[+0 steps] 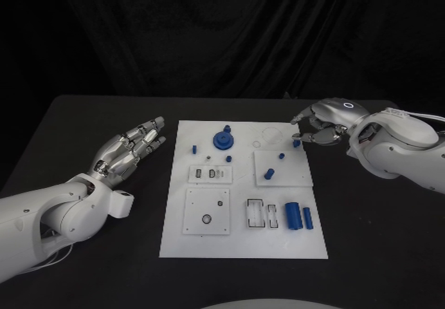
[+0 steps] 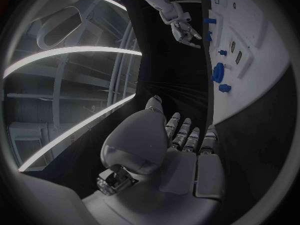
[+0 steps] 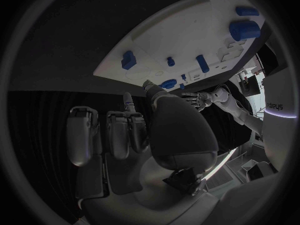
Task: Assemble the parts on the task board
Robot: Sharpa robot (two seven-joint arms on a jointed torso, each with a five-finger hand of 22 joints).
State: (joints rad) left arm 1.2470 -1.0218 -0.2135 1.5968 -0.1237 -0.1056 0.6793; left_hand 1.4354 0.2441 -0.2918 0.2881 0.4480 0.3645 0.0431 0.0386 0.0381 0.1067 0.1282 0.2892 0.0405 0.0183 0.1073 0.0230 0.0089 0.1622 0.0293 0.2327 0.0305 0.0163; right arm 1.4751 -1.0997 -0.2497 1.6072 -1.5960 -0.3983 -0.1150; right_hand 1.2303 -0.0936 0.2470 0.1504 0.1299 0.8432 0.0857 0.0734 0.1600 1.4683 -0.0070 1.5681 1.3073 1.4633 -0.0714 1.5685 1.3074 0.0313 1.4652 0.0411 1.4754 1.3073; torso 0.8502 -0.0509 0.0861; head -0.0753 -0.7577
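Note:
The white task board (image 1: 243, 241) lies in the middle of the black table. A big round blue part (image 1: 222, 140) stands near its far edge, a blue peg (image 1: 269, 173) on a raised square, and two blue cylinders (image 1: 298, 217) lie at the near right. My right hand (image 1: 320, 125) hovers at the board's far right corner, fingertips close to a small blue part (image 1: 297, 143), which lies free on the board (image 3: 187, 30) in the right wrist view (image 3: 128, 60). My left hand (image 1: 134, 148) hovers open left of the board, holding nothing; its fingers (image 2: 187, 135) are stretched out.
Bare black table surrounds the board on all sides. Recessed slots and small raised white plates (image 1: 207, 211) cover the board's near half. The left wrist view shows the board's edge (image 2: 250, 45) and my right hand (image 2: 181, 27) beyond it.

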